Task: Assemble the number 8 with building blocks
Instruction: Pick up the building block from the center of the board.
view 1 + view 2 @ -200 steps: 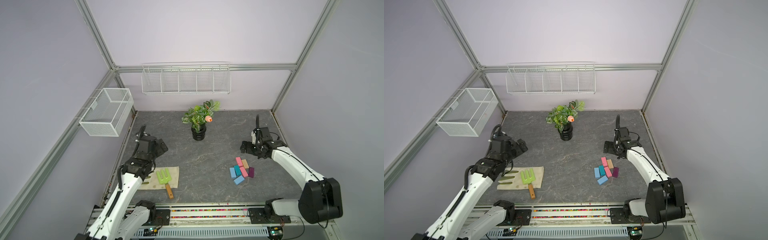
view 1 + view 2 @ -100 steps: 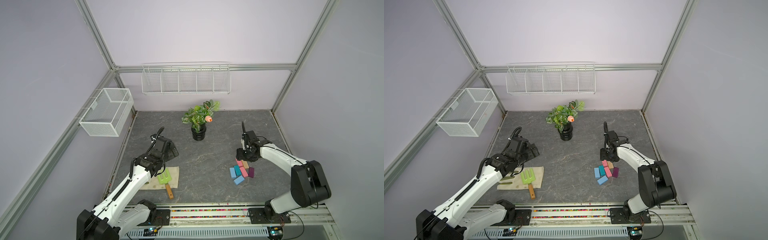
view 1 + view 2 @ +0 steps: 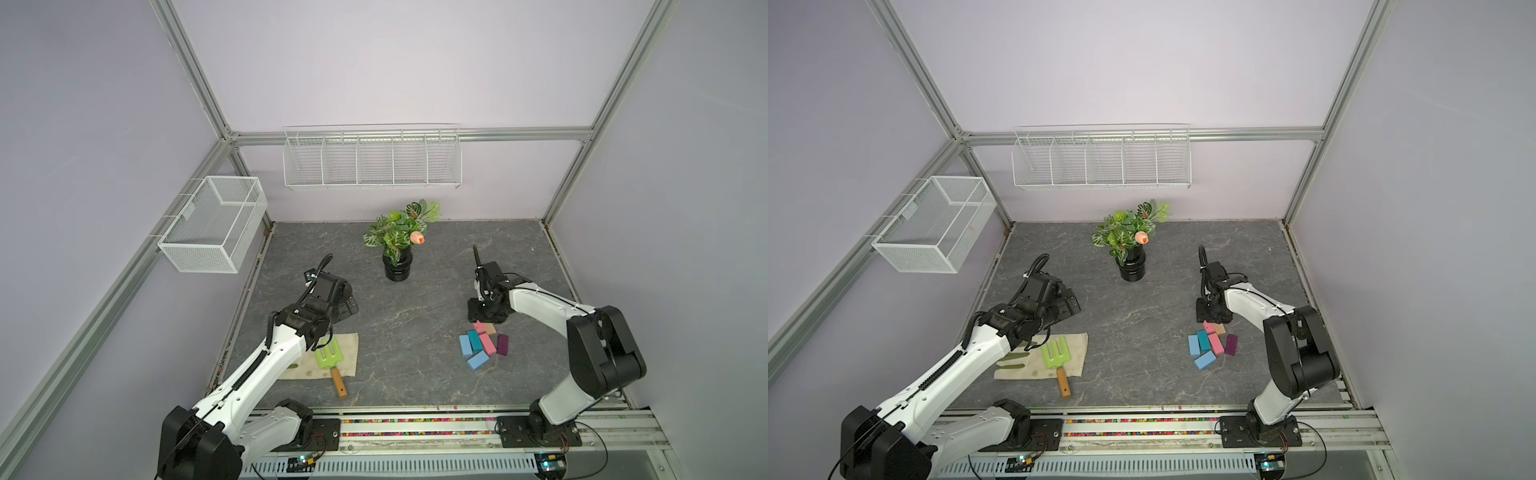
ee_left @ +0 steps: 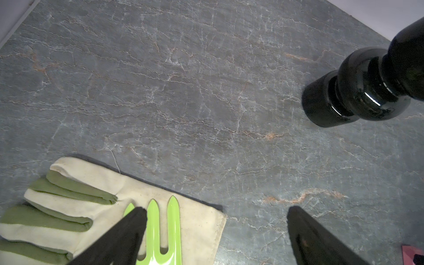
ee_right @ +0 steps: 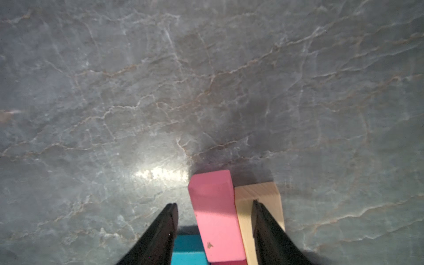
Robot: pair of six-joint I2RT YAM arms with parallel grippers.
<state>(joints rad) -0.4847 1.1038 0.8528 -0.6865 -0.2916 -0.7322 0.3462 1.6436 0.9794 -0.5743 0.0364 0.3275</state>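
Note:
Several building blocks lie in a loose cluster at the right front of the table in both top views: light blue, teal, pink, dark purple and another light blue. No number 8 is formed. My right gripper hangs low over the cluster's far end. In the right wrist view it is open. Between its fingers lies a pink block with gaps on both sides, and one finger stands over the tan block. My left gripper is open and holds nothing.
A cream and green glove with a green garden fork on it lies at front left, under my left arm. A potted plant in a black vase stands at the back middle. Wire baskets hang on the left wall and the back wall.
My right arm has swung in from the back right and come down over the blocks, its jaws narrowing. My left arm has moved to the right and come down a little, above the glove.

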